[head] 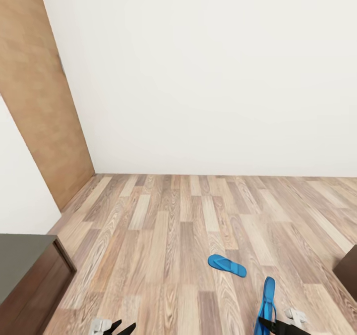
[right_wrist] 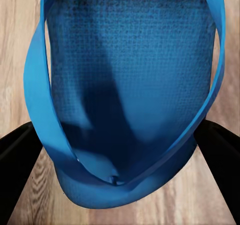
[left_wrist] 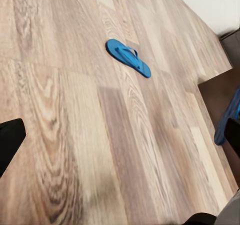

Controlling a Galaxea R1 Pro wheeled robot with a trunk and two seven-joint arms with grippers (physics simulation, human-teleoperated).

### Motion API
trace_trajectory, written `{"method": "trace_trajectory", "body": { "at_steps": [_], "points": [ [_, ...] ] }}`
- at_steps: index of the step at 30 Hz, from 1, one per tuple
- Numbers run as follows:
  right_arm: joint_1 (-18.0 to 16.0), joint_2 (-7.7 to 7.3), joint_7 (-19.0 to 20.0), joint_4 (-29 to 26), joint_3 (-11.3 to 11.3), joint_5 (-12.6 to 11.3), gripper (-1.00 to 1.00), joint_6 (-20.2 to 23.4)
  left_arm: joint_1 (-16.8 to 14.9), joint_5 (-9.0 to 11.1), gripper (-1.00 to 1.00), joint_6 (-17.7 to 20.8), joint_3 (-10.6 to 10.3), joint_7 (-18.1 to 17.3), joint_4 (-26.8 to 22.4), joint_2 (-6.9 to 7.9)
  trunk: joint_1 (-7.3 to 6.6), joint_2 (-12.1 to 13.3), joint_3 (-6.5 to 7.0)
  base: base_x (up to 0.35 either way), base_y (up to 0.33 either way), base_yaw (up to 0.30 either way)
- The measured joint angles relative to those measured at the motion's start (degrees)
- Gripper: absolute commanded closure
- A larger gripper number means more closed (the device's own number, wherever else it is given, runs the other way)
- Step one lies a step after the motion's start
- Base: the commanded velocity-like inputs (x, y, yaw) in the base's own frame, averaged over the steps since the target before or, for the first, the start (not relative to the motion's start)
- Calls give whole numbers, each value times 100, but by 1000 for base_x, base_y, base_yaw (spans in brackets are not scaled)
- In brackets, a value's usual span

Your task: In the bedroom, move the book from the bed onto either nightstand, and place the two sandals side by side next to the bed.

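While gripped, sandal (right_wrist: 130, 85) in right end effector (right_wrist: 120, 150)

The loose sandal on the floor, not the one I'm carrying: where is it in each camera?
Head view: loose sandal lies flat on the floor, low and right of centre, beyond the held sandal.
Left wrist view: same sandal in the upper middle, on bare planks.
Right wrist view: I can't find it; the held sandal sits between the right gripper fingers.
Shared landmark: the held sandal, at the left wrist view's right edge.
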Motion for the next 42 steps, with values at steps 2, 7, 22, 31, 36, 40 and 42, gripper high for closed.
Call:
{"method": "trace_trajectory", "body": {
  "at_steps": [2, 7, 22, 31, 36, 40, 42],
  "points": [
    [2, 91, 0, 1, 3, 1, 100, 0, 1, 0, -100, 2, -4, 23, 9, 12, 0, 0, 0, 316, 0, 0],
    [-3, 194, -7, 2, 1, 7, 100, 0, 1, 0, -100, 4, -22, 35, 15, 11, -1, 0, 0, 328, 0, 0],
    [3, 231, 21, -1, -9, 7, 100, -1, -1, -10, -100, -7, -43, 24, 17, -15, 3, 0, 0, 95, 0, -172],
    [0, 232, 8, 0, -11, 10, 100, -1, 0, -13, -100, 2, -41, 20, 14, -16, 1, 0, 0, 145, 107, -180],
    [-2, 233, 7, 0, -8, 11, 100, -1, 2, -13, -100, 4, -41, 20, 13, -15, 0, 0, 0, 247, 181, -16],
    [0, 232, 9, 1, -5, 9, 100, -1, 1, -13, -100, 1, -41, 26, 13, -15, 0, 0, 0, 259, 177, -2],
    [0, 232, 8, 1, -7, 9, 100, -1, 1, -12, -100, -2, -41, 24, 14, -15, 0, 0, 0, 215, 119, -1]
  ]
}}
